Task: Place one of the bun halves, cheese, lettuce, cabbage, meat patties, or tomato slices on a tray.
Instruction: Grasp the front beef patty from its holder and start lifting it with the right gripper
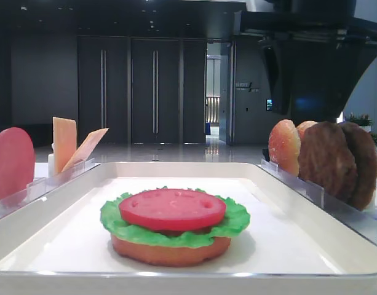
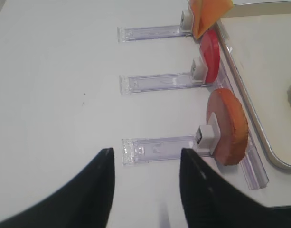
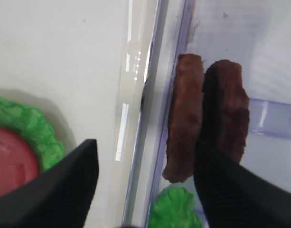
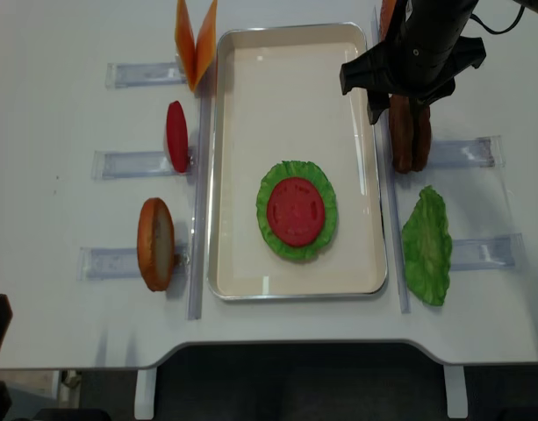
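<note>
Right claw [image 3: 145,185] open, jaws spread wide, hovering over the meat patties [image 3: 204,114]. Patties stand on edge in their rack just outside the tray [image 3: 131,95] rim, long axis running away from the claw; one finger overlaps the outer patty. Left claw [image 2: 145,183] open, well apart. Judgement: right arm takes the patty.

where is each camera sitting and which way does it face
Exterior high: low at the tray end, looking level along it; right arm shows.
Right wrist: on the right gripper, looking down at the meat patties; open jaws show.
Left wrist: on the left gripper, looking down at a bun half; open jaws show.
Realsense: overhead, looking straight down; right arm shows.
Both exterior views share the tomato slice on lettuce.
</note>
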